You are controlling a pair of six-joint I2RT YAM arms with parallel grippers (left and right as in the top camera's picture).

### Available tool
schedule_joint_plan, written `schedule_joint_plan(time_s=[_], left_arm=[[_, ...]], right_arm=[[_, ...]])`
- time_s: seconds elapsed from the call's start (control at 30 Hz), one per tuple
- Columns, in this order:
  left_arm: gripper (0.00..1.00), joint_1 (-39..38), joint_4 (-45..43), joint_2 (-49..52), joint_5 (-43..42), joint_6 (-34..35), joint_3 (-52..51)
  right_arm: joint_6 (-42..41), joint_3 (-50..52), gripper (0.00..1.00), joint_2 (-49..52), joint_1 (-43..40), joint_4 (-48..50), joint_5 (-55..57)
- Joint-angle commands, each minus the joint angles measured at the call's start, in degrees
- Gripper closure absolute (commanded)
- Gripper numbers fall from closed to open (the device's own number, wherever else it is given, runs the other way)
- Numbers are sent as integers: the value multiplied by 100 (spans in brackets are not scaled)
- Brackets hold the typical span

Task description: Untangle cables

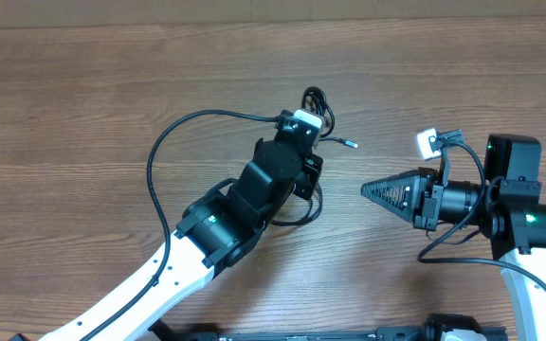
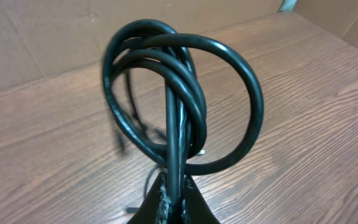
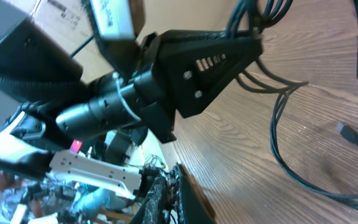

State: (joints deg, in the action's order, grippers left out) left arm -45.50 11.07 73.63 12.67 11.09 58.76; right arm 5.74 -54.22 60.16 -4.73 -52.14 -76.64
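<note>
Brown wood-grain table (image 1: 83, 85), evenly lit with a soft sheen across its boards. A plain tan board (image 2: 42, 37) stands along its far edge. Past the table's edge are a cardboard box (image 3: 110, 15) with a white label and blurred clutter (image 3: 17, 205).

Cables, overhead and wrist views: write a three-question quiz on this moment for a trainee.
1. True or false: the left end effector is shut on the cables.
2. Pick one. The right end effector is: A) shut and empty; B) shut on the cables; C) wide open.
3. Fill in: in the left wrist view, the cables are looped together in one ____ rather than lying as separate strands.

Key: 1 true; 2 A; 3 bundle.
</note>
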Motion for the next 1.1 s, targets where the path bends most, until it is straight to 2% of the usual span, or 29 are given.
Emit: schedule_joint_plan(time_s=[0.0,0.03,0.1,0.23,0.3,0.33,0.43,0.53,0.7,0.93,1.07], left_arm=[[96,-4,-63,-87,-133,170,118],[96,-4,-81,-87,-284,-48,118],[96,-4,-85,-87,-741,-656,118],[96,-42,-42,-87,-1740,-1797,116],[96,-66,-31,-87,-2048,-2085,116],[96,-76,-26,-87,-2168,-2194,116],[96,-105,2,-85,-2284,-2339,116],[96,-114,46,-85,-2334,-2343,118],[96,-142,74,-74,-2889,-2444,116],[96,-330,-37,17,-2883,-2441,116],[96,-422,-144,26,-2881,-2441,116]], right_arm=[[527,-13,96,-31,28,-4,-229],[527,-13,96,-31,28,0,-227],[479,-13,85,-31,28,20,-162],[459,-13,48,-31,28,20,-140],[348,-13,30,-31,28,35,-37],[114,-13,25,-31,28,81,177],[-466,-13,23,-31,28,245,684],[-625,-13,23,-31,28,389,737],[-750,-13,26,-31,28,529,739],[-748,-13,48,-31,28,535,761],[-748,-13,68,-31,28,533,761]])
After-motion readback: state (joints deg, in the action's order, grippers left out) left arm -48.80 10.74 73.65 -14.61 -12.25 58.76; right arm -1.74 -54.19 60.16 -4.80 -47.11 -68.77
